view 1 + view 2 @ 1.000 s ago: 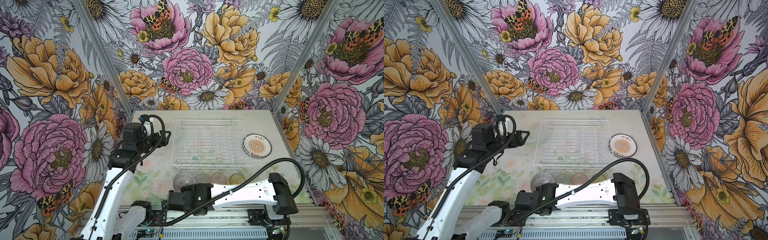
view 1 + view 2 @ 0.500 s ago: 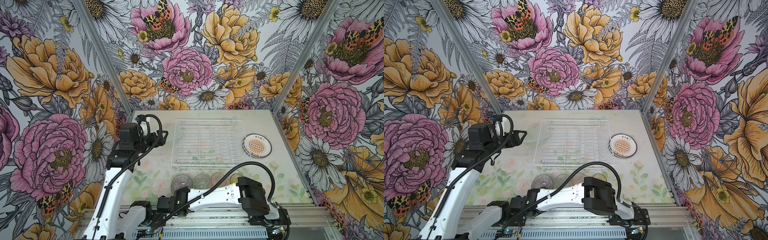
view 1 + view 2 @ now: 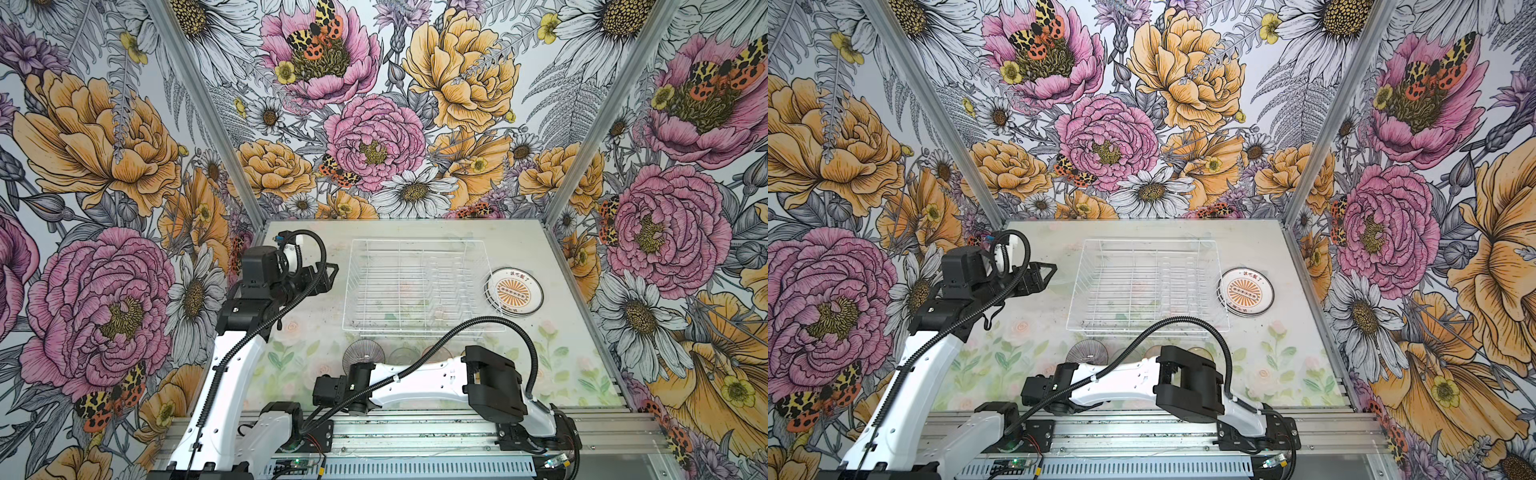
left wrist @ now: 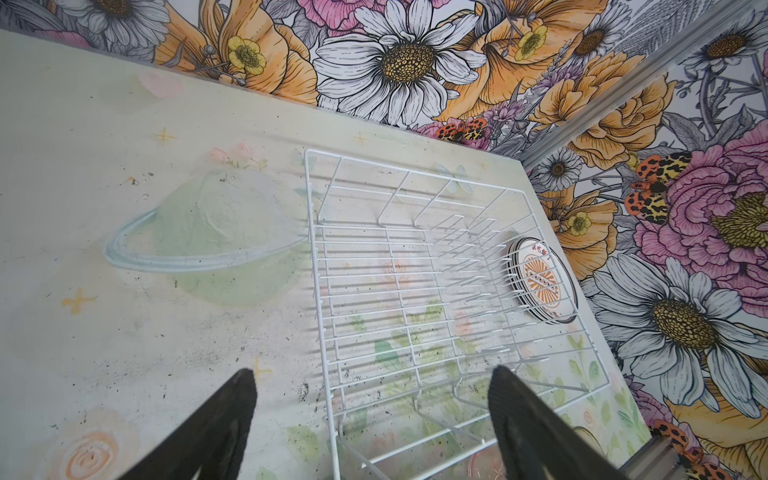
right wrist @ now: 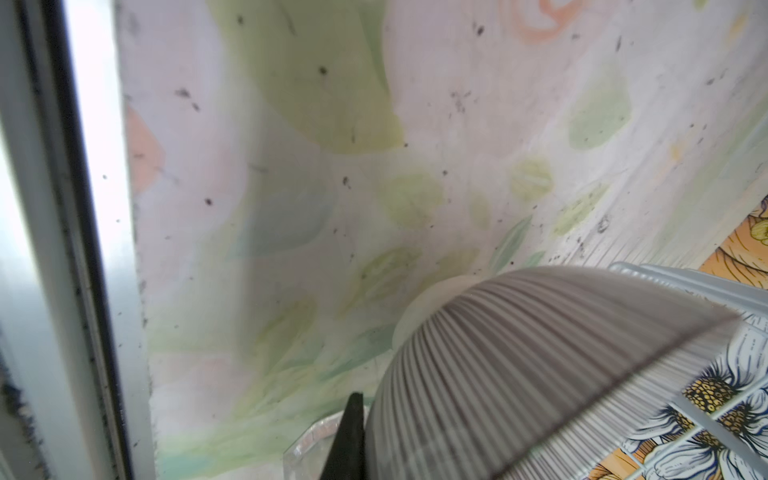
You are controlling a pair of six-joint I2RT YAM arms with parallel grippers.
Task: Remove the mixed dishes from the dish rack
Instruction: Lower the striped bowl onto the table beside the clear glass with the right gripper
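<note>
Middle of the table (image 3: 307, 345): white wire rack (image 3: 415, 286), empty, grid floor and upright prongs bare in both top views. Same rack (image 4: 399, 291) spread out below the left wrist camera.

Just beside the rack's right side, flat on the table: a stack of dark-rimmed plates (image 3: 514, 291), orange sunburst pattern on the top one. Number in the stack impossible to count.

Along the rack's near side, in a row on the table: striped bowl (image 3: 365, 352) at the left end, then glass tumblers (image 3: 404, 356) to its right, partly hidden behind the right arm (image 3: 419, 378).

As for the left gripper (image 3: 330, 274): up above the table, just left of the rack's left side, jaws spread wide apart, nothing between them.

As for the right gripper (image 3: 323, 390): low by the near edge of the table, left of the bowl and nearer than it, jaws nearly shut, the bowl's rim clamped between them. One dark fingertip (image 5: 351, 428) right next to the bowl (image 5: 540, 374) in the right wrist view.
</note>
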